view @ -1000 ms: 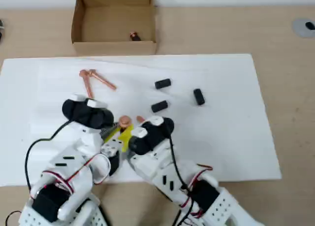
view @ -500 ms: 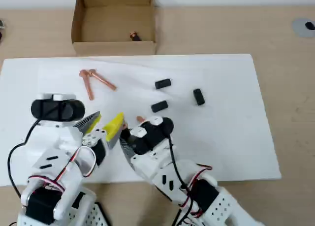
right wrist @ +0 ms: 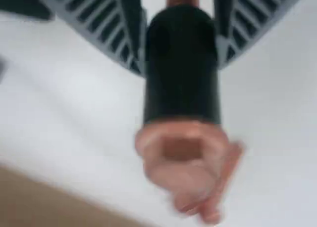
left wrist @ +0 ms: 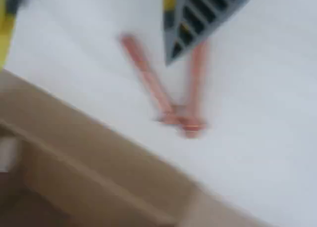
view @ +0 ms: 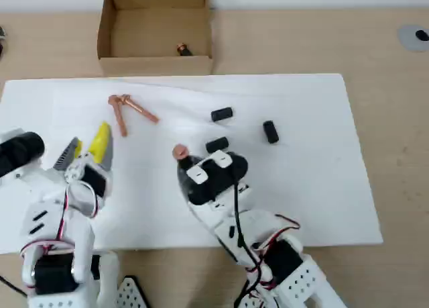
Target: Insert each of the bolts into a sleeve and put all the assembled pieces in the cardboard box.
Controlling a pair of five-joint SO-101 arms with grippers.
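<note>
My right gripper [view: 181, 155] is shut on a black sleeve [right wrist: 181, 64] with a copper bolt through it; the bolt's head [view: 179, 151] sticks out past the fingertips, just above the white sheet. In the right wrist view the bolt head [right wrist: 181, 155] points toward the camera. My left gripper [view: 86, 139] stands open at the left with nothing in it, its grey finger [left wrist: 198, 24] above two loose copper bolts [left wrist: 148, 83] that lie in a V [view: 124, 110]. Three loose sleeves [view: 222, 114] [view: 270, 131] [view: 216, 145] lie on the sheet. The cardboard box [view: 107, 26] holds one assembled piece [view: 183, 49].
The white sheet [view: 315, 174] covers most of the wooden table. The box stands just beyond the sheet's far edge, left of centre; its wall [left wrist: 74, 187] is near the loose bolts. A grey disc [view: 414, 37] sits at the far right corner.
The left gripper let go at the centre, opened and swung away to the left. The right gripper kept the sleeve with the bolt and shifted slightly toward the far side.
</note>
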